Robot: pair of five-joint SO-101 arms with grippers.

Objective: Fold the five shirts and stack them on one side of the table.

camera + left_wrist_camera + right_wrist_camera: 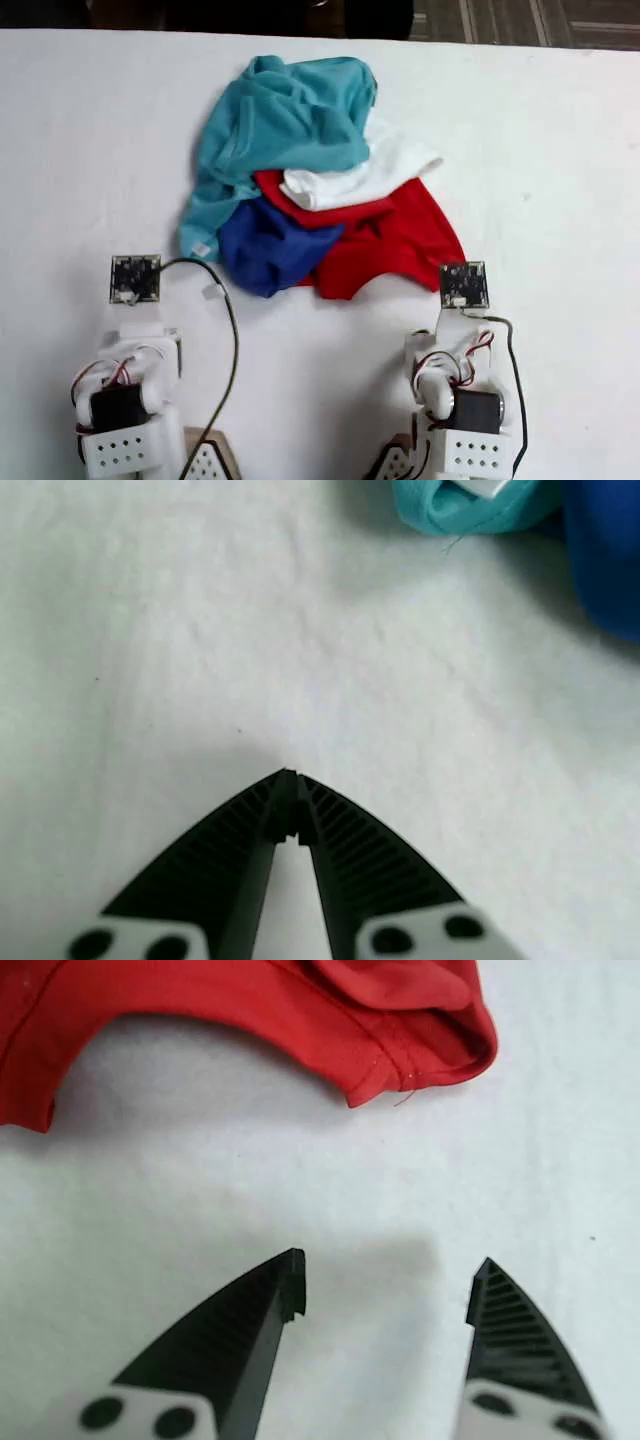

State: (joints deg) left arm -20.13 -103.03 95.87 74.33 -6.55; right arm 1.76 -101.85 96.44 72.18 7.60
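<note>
Shirts [310, 150] lay heaped toward the table's [560, 150] far edge, midway between its sides: a teal shirt [285, 110] uppermost, then a white shirt [365, 175], red shirt [405, 240] and blue shirt [265, 248]. I could tell only four colours. I judged them light, limp and apt to drag together, best pinched at a hem. My left claw [288, 805] was closed, empty; my right claw [385, 1285] gaped wide, empty, near the red hem.

This looks like a robotics lab or test room. The bench [560, 180] is draped in plain white cloth. At its near edge stand the left arm [125, 400] and the right arm [460, 400], with bare servo wiring, a loose black cable [232, 340] and exposed camera boards [135, 278]. Beyond the bench's far edge lies grey patterned carpet [520, 20].
</note>
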